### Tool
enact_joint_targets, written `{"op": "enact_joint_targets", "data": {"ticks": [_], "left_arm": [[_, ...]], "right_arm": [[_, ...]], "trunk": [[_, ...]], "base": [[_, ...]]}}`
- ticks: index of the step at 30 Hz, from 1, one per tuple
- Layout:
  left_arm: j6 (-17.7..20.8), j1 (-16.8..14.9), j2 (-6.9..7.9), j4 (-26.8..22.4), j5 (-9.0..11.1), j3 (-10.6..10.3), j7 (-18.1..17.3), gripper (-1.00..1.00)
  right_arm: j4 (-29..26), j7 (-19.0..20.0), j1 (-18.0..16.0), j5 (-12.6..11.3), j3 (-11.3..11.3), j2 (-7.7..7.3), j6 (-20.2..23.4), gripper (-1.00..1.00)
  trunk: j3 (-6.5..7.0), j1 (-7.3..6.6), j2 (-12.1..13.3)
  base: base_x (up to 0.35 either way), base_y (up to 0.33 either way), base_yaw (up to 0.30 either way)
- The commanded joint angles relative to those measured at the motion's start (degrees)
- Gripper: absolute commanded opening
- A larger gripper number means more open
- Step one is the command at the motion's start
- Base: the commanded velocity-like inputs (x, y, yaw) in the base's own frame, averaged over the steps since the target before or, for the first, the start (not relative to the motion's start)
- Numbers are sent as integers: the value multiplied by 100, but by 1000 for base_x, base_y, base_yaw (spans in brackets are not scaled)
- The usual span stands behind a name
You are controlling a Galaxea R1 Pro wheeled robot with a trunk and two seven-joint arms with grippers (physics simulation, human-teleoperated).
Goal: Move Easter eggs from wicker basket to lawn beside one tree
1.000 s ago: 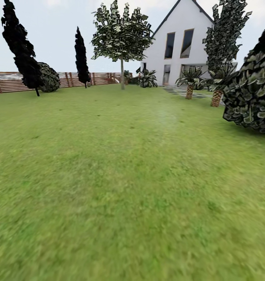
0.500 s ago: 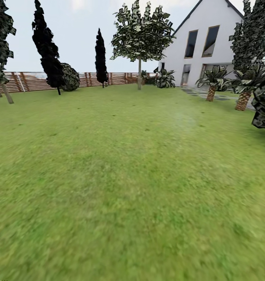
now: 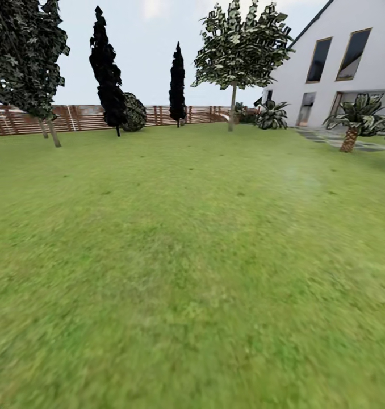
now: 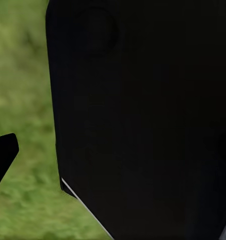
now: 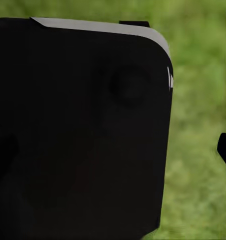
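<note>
Out on the lawn (image 3: 192, 272), short of the white house (image 3: 351, 79): no eggs or basket near it, just grass, fence (image 3: 79, 117), trees. Can't tell either gripper's state. Eggs prob. light, smooth, rolly; I'd pinch across the middle, gently.

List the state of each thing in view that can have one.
Lawn: bare grass, nothing lying on it.
Fence: standing along the far edge.
House: door and windows dark; cannot tell open or shut.
Jaws of both arms: cannot tell.
</note>
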Motion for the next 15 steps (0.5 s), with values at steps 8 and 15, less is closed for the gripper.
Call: {"op": "enact_joint_targets", "data": {"ticks": [8,15], "left_arm": [[-7,0,0,-1,8,4,-11,100],[-7,0,0,-1,8,1,-11,100]], "right_arm": [[4,6,-2,4,5,-1,-19,100],[-3,6,-2,4,0,-8,-17,100]], "trunk": [[-5,3,-2],[-5,3,-2]], "base": [[338,0,273],[338,0,30]]}}
